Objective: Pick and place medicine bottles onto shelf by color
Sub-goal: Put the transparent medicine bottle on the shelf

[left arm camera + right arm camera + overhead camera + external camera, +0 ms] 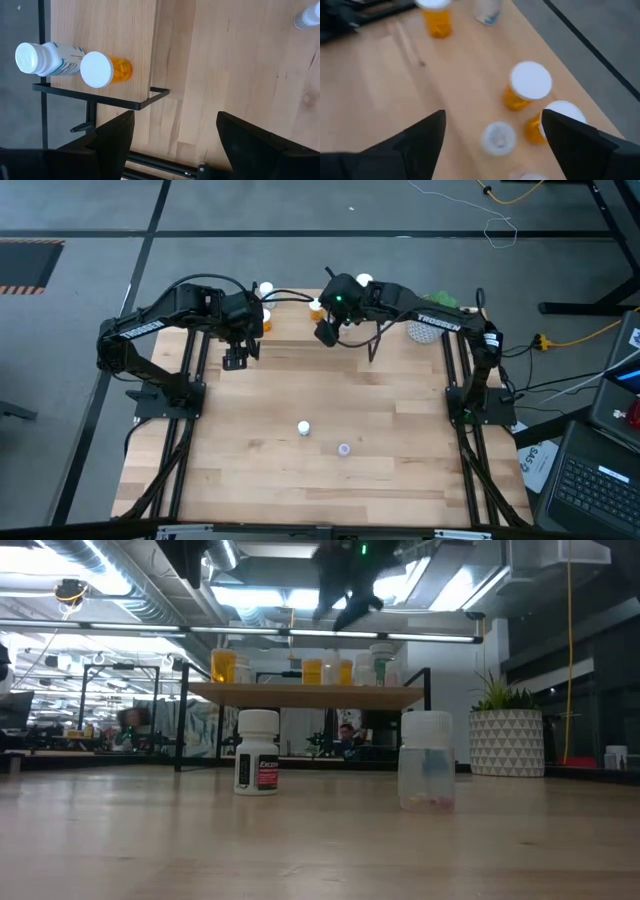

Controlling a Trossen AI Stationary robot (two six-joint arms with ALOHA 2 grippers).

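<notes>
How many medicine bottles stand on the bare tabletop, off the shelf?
2: a white bottle near the middle of the table, a clear bottle beside it, apart. Others may be hidden.

Orange bottles with white caps stand on the light-wood shelf; a white bottle carries a red label; the pot shows a triangle pattern.

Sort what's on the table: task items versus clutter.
Job:
white bottle and clear bottle on the tabletop
orange bottles on the shelf
left gripper, right gripper, both empty

Clutter:
potted plant
</notes>
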